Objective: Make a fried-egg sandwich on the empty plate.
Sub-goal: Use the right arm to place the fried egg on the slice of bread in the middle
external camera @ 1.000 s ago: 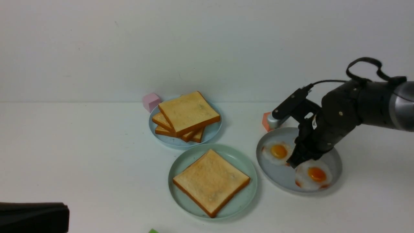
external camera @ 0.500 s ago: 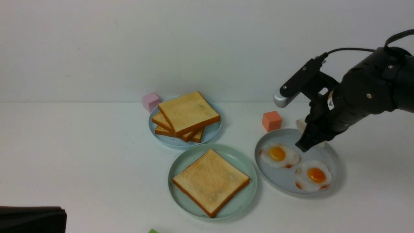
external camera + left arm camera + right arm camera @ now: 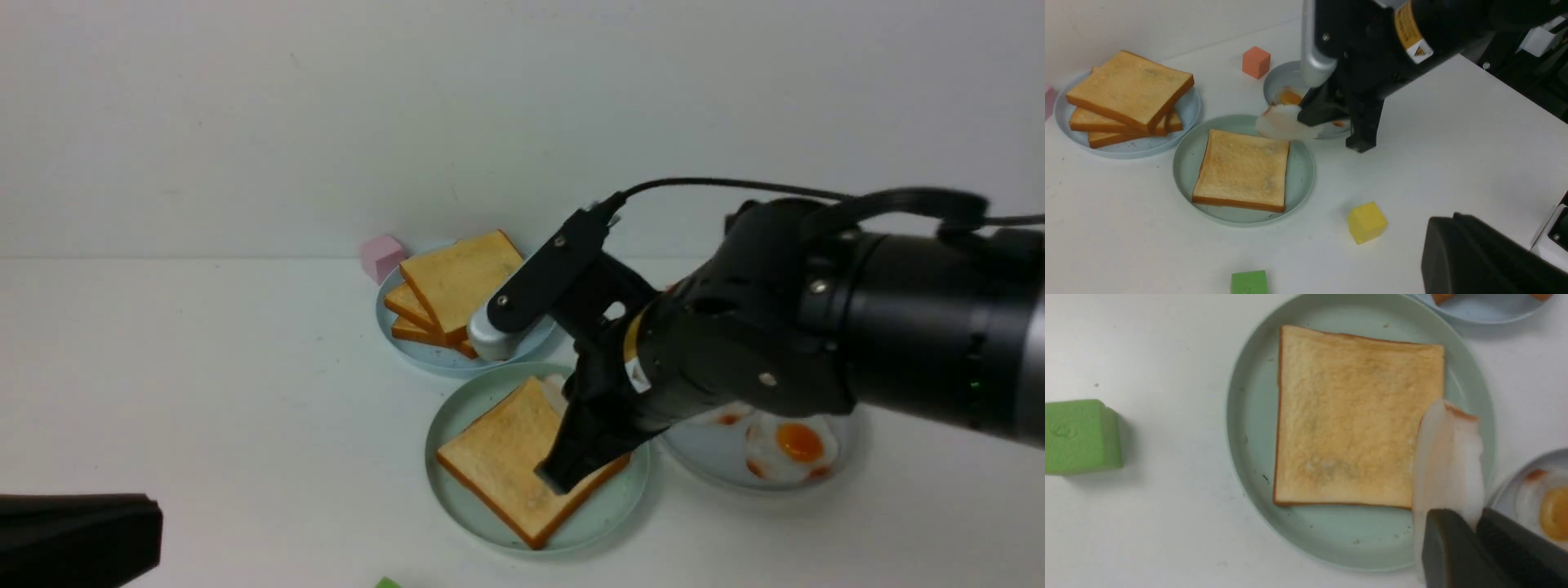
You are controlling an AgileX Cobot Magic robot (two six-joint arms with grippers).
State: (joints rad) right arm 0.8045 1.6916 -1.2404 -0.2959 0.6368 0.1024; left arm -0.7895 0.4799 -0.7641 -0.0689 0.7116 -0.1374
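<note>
Toast slice (image 3: 498,457) lies on front plate (image 3: 469,514); toast stack (image 3: 453,278) behind, egg plate (image 3: 714,465) right.

Right arm (image 3: 816,327): matte black rounded housing, small silver screws (image 3: 811,286) on its face, silver band (image 3: 1035,367) at 3 o'clock. Yellow-and-white label (image 3: 1410,28) bears a warning triangle. Black camera bar (image 3: 543,269): silver cap (image 3: 490,339) at its 7 o'clock end, black cable (image 3: 735,186) from its 1 o'clock end. Right gripper (image 3: 1464,516): 2 flat dark fingers. Left arm (image 3: 77,539): black, detail unreadable.
</note>
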